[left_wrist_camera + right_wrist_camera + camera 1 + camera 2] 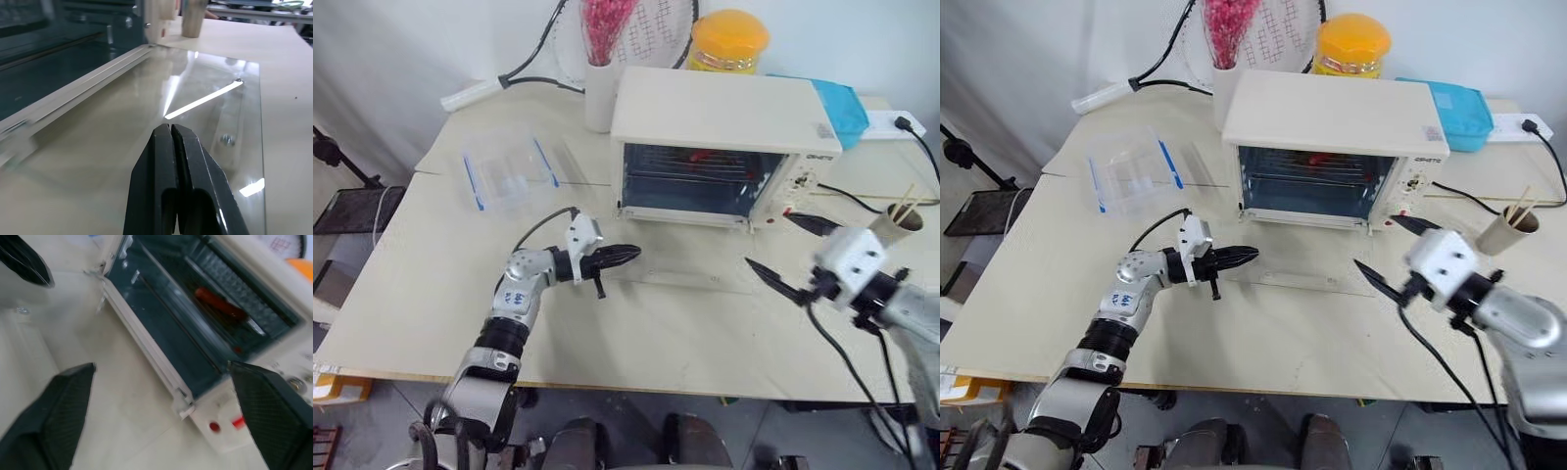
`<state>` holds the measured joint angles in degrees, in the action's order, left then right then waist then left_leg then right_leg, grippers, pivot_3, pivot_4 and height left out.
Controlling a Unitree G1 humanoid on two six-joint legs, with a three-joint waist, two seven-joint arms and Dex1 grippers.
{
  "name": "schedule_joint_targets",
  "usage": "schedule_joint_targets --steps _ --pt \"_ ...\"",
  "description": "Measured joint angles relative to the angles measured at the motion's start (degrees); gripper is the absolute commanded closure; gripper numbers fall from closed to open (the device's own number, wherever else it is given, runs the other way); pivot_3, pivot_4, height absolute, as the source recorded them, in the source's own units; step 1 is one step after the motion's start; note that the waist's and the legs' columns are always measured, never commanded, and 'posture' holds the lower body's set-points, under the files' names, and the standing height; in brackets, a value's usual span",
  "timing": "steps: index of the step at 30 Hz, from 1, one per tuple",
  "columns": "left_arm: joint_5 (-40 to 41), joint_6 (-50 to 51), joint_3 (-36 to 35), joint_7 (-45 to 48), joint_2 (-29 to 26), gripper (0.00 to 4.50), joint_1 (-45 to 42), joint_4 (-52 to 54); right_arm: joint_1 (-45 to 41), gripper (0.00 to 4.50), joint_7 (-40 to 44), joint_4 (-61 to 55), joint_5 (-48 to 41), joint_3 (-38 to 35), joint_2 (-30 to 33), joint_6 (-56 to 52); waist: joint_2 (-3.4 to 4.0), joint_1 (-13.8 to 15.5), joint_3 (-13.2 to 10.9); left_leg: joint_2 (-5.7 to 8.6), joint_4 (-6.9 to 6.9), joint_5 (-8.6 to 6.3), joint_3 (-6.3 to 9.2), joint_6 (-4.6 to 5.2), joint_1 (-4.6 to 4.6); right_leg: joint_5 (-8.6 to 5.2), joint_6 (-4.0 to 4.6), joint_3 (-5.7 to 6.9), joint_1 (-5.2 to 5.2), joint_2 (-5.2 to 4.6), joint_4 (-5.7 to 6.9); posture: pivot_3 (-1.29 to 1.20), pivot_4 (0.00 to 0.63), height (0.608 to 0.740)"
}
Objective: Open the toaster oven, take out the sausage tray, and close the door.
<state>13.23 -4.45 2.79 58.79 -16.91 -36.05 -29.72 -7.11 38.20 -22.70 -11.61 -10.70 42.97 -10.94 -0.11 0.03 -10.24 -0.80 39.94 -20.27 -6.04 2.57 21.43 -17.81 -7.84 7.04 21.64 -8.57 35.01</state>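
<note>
One step of three looks done: the door point(215, 103) lies flat on the table as a clear glass sheet, hinged down from the front of the toaster oven point(724, 137), so the cavity stands open. Directly ahead of the right gripper point(793, 257), whose two black fingers are spread wide, the sausage tray point(230, 308) sits deep inside on the rack, a red sausage point(220, 303) lying along it. The left gripper point(615, 258) hovers just over the lowered glass at its near-left corner, its fingers pressed together and holding nothing, with the oven opening ahead of it and slightly to its right. The step in hand is judged to be the reach for the tray, and the right arm looks best placed for it. To do it well, the robot should bring that gripper in level and low, passing above the glass without pressing on it, and aim its open fingers at the tray's front lip rather than the sausage. It should pinch the rim firmly, then draw straight back along the rack so the tray stays flat and the sausage does not roll. The left gripper would do well to stay clear of the withdrawal path.
</note>
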Motion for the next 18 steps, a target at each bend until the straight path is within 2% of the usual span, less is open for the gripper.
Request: schedule_joint_targets --steps 2,6,10,13,14,16,18 --pt "2.86 3.23 -2.4 -0.09 -2.09 3.62 3.94 6.56 -10.24 0.0 -4.36 4.07 8.08 8.83 -4.74 -0.47 -0.03 -0.67 -0.02 -0.01 0.02 0.0 -0.03 0.0 0.03 0.0 0.0 -0.01 0.03 0.01 0.0 0.0 0.15 0.74" --pt "7.35 8.88 -5.29 -0.82 -4.93 2.4 8.62 17.59 -19.86 0.0 -10.74 14.33 20.28 19.29 -9.33 2.69 0.0 -0.04 -0.02 0.02 0.03 0.01 0.31 -0.03 0.11 -0.02 0.04 0.22 -0.02 0.0 0.08 0.0 0.15 0.74" --pt "9.65 13.01 -8.17 -2.48 -8.72 1.13 13.43 24.84 -28.09 0.0 -19.19 27.37 31.72 25.25 -12.72 5.51 0.0 -0.19 -0.03 0.11 0.04 0.01 0.38 -0.03 0.17 -0.02 0.04 0.25 -0.04 -0.06 0.04 0.0 0.15 0.74" --pt "10.57 14.27 -9.23 -4.05 -9.02 0.16 14.93 27.73 -32.14 0.0 -24.26 33.17 36.76 26.74 -14.34 6.44 0.01 -0.2 -0.03 0.11 0.04 0.02 0.49 -0.04 0.24 -0.02 0.04 0.32 -0.04 -0.05 0.03 0.0 0.15 0.74" --pt "11.0 14.46 -9.46 -4.43 -9.02 0.02 15.31 28.47 -33.51 0.0 -25.68 34.89 38.1 26.99 -14.46 6.87 0.01 -0.31 -0.03 0.1 0.04 0.02 0.49 -0.04 0.24 -0.02 0.04 0.32 -0.04 -0.03 0.04 0.0 0.15 0.74" --pt "11.5 14.61 -9.7 -4.81 -9.03 0.02 15.94 29.46 -35.6 0.0 -27.65 38.03 39.97 27.1 -14.54 7.13 0.02 -0.46 -0.03 0.09 0.02 0.03 0.49 -0.06 0.24 -0.02 0.04 0.33 -0.04 -0.01 0.03 0.0 0.15 0.74" --pt "11.92 15.05 -9.71 -4.91 -9.03 0.0 16.59 29.64 -37.12 0.41 -29.03 41.23 41.03 27.15 -14.71 7.5 0.01 -0.62 -0.03 0.08 0.01 0.04 0.48 -0.08 0.24 -0.02 0.04 0.33 -0.04 0.01 0.02 0.0 0.15 0.74"
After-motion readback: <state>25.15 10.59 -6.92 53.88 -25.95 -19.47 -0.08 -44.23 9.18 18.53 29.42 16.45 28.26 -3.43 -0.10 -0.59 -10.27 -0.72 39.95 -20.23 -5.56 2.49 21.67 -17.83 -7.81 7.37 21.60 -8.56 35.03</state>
